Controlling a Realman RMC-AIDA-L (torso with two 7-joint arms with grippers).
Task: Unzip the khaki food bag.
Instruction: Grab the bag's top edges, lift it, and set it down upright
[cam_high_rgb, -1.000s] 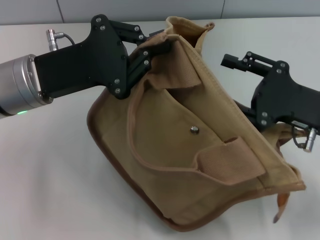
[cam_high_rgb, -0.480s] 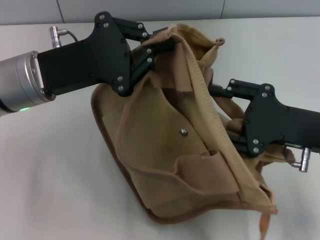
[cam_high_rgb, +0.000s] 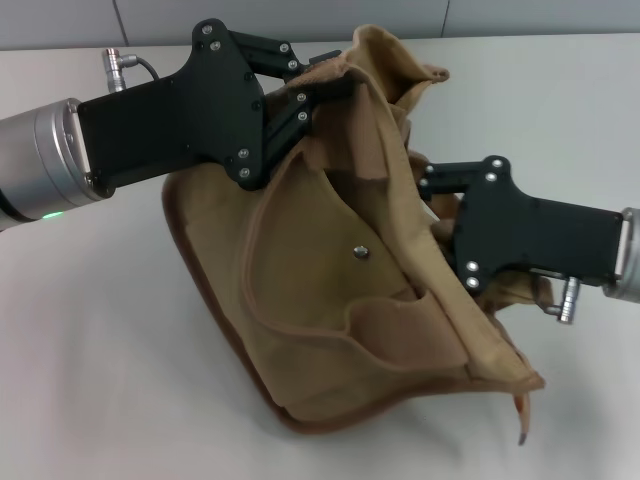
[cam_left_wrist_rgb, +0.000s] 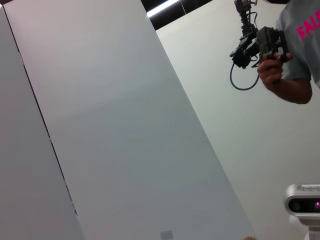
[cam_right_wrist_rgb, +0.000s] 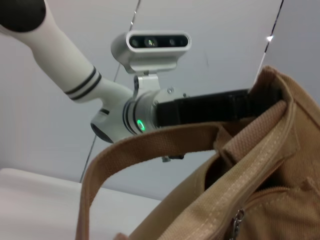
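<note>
The khaki food bag (cam_high_rgb: 330, 290) lies tipped on the white table (cam_high_rgb: 90, 340) in the head view, with its front pocket and metal snap (cam_high_rgb: 362, 252) facing up. My left gripper (cam_high_rgb: 325, 95) is shut on the bag's upper edge and holds that corner up. My right gripper (cam_high_rgb: 432, 215) presses into the bag's top side from the right, its tips hidden behind folded fabric. The right wrist view shows the bag (cam_right_wrist_rgb: 260, 175) close up, a handle (cam_right_wrist_rgb: 130, 150) arching over it and a metal zipper pull (cam_right_wrist_rgb: 238, 220) on the seam.
A loose strap end (cam_high_rgb: 522, 420) hangs off the bag's lower right corner. The right wrist view shows my left arm (cam_right_wrist_rgb: 125, 117) and its wrist camera (cam_right_wrist_rgb: 157, 44). The left wrist view shows walls and a person (cam_left_wrist_rgb: 295, 55) holding a device.
My right gripper has moved left, along and into the bag's top side. The bag has swung and crumpled toward the left. My left gripper has kept its hold, nearly still.
</note>
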